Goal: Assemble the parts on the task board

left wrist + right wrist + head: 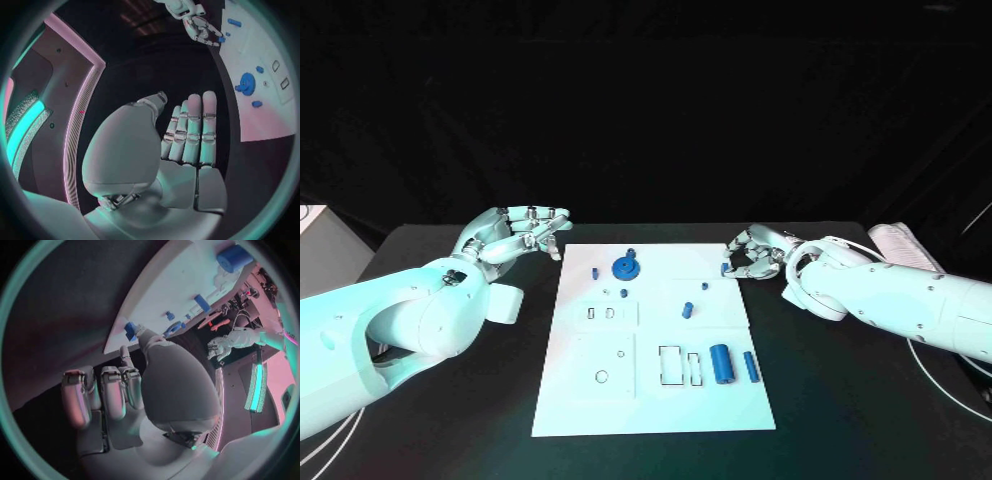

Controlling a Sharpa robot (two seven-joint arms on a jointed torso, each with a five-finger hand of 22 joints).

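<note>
The white task board [661,400] lies in the middle of the black table. On it are a round blue part [629,267], several small blue parts such as one at mid-board [688,310], and a blue cylinder [721,362] beside a thin blue bar [750,365]. My right hand [762,255] hovers at the board's far right corner and pinches a small blue part [726,268] at its fingertips; the right wrist view shows that part [130,331] too. My left hand [516,235] is off the far left corner, fingers apart, holding nothing. Its fingers [190,132] lie straight.
A white box [315,245] stands at the table's left edge. A pale ribbed object [903,242] lies at the far right behind my right arm. Empty rectangular slots [672,365] and round holes [602,376] mark the board's near half.
</note>
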